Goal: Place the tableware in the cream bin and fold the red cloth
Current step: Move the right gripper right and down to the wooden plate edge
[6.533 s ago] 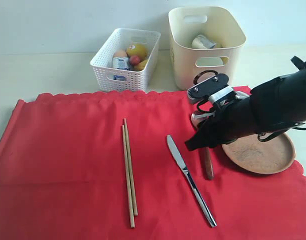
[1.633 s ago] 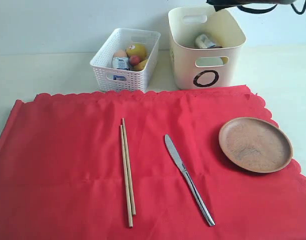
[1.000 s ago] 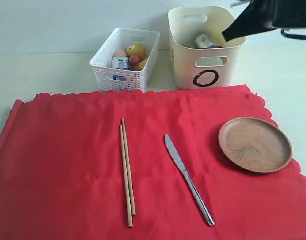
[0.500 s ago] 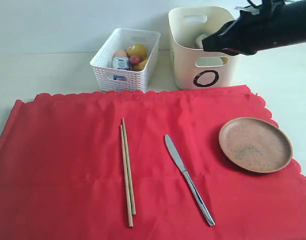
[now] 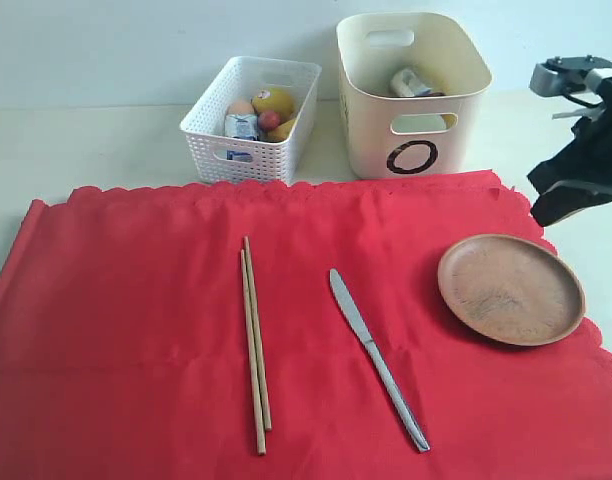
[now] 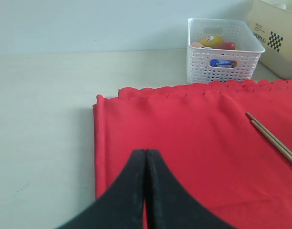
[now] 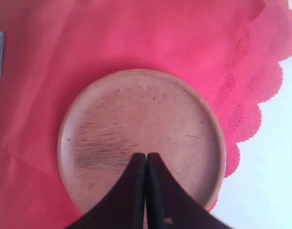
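The red cloth [image 5: 186, 330] lies spread flat, carrying two wooden chopsticks [image 5: 255, 345], a steel knife [image 5: 378, 358] and the round brown wooden plate [image 5: 511, 289]. The cream bin [image 5: 411, 95] stands behind the cloth with some tableware inside; the spoon is hidden. My right gripper [image 7: 146, 155] is shut and empty, hovering above the plate [image 7: 141, 138]; the arm [image 5: 581, 165] shows at the right edge. My left gripper [image 6: 145, 151] is shut and empty above the cloth's [image 6: 198, 143] left edge, out of the exterior view.
A white lattice basket [image 5: 251, 120] holding an egg, a lemon and a milk carton sits left of the cream bin. Pale bare table runs behind and to the right of the cloth. The cloth's scalloped edge [image 7: 260, 86] ends close beside the plate.
The right arm has carried the dark spoon from the cloth to the cream bin, let it go there, and swung back down to the right, over the plate. The spoon is gone from the cloth.
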